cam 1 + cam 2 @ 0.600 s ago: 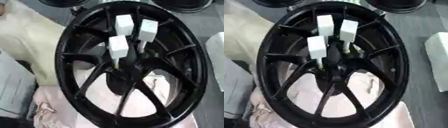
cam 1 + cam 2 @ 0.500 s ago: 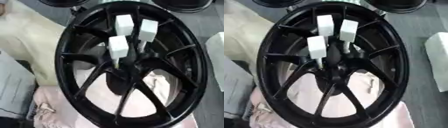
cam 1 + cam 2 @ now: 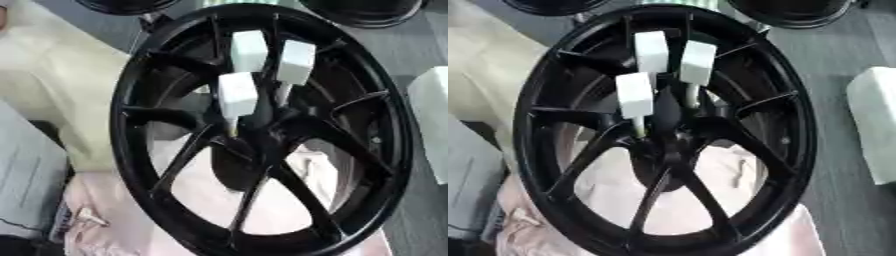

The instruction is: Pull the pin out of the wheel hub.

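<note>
A black spoked wheel hub [image 3: 525, 125] stands tilted and fills most of both views. Three pins with white block-shaped heads stick out of its middle, near the dark centre [image 3: 665, 146]. The upper left pin [image 3: 651, 49] and the upper right pin [image 3: 697, 62] stand side by side. Below them, the lower pin [image 3: 634, 95] shows a thin pale shaft running down into the centre. Neither of my hands shows in either view, and nothing touches the pins.
A pink cloth [image 3: 623, 200] lies under the wheel, with cream cloth [image 3: 52, 90] to its left. A white block [image 3: 877, 125] sits at the right edge. Other black wheels [image 3: 789, 10] lie along the top edge, and a grey object [image 3: 26, 190] at the lower left.
</note>
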`<action>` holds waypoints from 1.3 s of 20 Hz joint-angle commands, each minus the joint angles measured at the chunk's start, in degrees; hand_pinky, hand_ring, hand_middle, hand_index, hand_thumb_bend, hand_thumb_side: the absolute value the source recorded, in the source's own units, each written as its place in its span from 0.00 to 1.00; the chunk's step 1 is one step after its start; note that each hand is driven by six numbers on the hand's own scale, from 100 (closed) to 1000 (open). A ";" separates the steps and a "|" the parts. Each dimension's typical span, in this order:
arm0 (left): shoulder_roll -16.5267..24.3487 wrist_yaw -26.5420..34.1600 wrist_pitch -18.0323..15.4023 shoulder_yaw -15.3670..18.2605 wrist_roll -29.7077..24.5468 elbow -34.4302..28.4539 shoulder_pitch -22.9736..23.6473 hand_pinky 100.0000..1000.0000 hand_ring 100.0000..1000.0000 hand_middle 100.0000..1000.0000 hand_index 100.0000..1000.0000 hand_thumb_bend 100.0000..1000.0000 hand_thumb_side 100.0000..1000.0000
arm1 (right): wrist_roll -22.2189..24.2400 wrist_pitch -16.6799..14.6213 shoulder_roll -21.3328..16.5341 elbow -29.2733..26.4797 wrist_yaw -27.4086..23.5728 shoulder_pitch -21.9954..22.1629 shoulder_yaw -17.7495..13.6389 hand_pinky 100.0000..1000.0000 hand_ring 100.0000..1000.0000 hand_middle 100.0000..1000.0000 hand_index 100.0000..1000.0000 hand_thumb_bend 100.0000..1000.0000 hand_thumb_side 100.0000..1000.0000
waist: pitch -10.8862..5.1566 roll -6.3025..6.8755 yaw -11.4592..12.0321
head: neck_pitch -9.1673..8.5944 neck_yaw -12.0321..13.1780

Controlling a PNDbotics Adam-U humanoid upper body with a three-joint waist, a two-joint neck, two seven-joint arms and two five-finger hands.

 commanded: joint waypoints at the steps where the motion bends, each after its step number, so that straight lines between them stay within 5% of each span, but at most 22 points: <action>1: 0.89 -0.04 0.15 0.10 -0.03 -1.14 0.04 0.59 0.57 0.52 0.70 0.48 0.61 | 2.09 -0.99 -0.67 0.85 1.42 -1.93 0.13 0.80 0.73 0.57 0.73 0.39 0.22 | -1.63 0.12 0.03 | 0.43 -0.01; 6: 0.89 -0.06 0.18 0.11 0.00 -1.16 0.08 0.59 0.57 0.52 0.70 0.48 0.61 | 3.03 -1.82 -0.32 1.85 1.84 -2.58 0.31 0.80 0.73 0.57 0.73 0.39 0.22 | -1.65 0.12 -0.03 | 0.48 0.02; 7: 1.04 -0.04 0.25 -0.13 -0.14 -1.14 0.03 0.59 0.58 0.52 0.70 0.48 0.61 | 3.23 -2.03 -0.13 1.65 2.03 -2.89 0.60 0.82 0.78 0.65 0.78 0.42 0.37 | -1.91 -0.02 0.19 | 1.08 -0.59; 9: 1.38 0.09 0.46 -0.64 -0.54 -1.00 0.09 0.59 0.58 0.52 0.70 0.48 0.61 | 4.68 -2.41 1.54 2.22 3.46 -5.23 2.93 0.82 0.78 0.66 0.78 0.41 0.38 | -2.61 -0.21 0.31 | 2.34 -1.16; 15: 1.81 -0.10 0.52 -0.34 -0.48 -0.40 2.14 0.59 0.58 0.52 0.70 0.48 0.61 | 10.28 -3.83 10.33 7.61 9.06 -14.33 11.12 0.83 0.79 0.67 0.79 0.45 0.41 | -4.21 0.02 -1.96 | 4.27 1.61; 21: 2.76 -0.95 0.29 0.53 0.28 0.02 4.25 0.59 0.58 0.52 0.70 0.47 0.62 | 15.98 -1.08 19.59 10.11 11.81 -18.48 10.63 0.83 0.79 0.68 0.81 0.45 0.48 | -4.71 -0.22 -4.96 | 4.36 5.82; 26: 3.97 -2.08 0.00 1.55 1.28 0.10 6.43 0.59 0.58 0.52 0.70 0.47 0.62 | 20.88 1.92 27.55 12.89 16.41 -20.38 13.84 0.83 0.81 0.70 0.82 0.47 0.53 | -5.16 -0.87 -7.56 | 4.36 8.99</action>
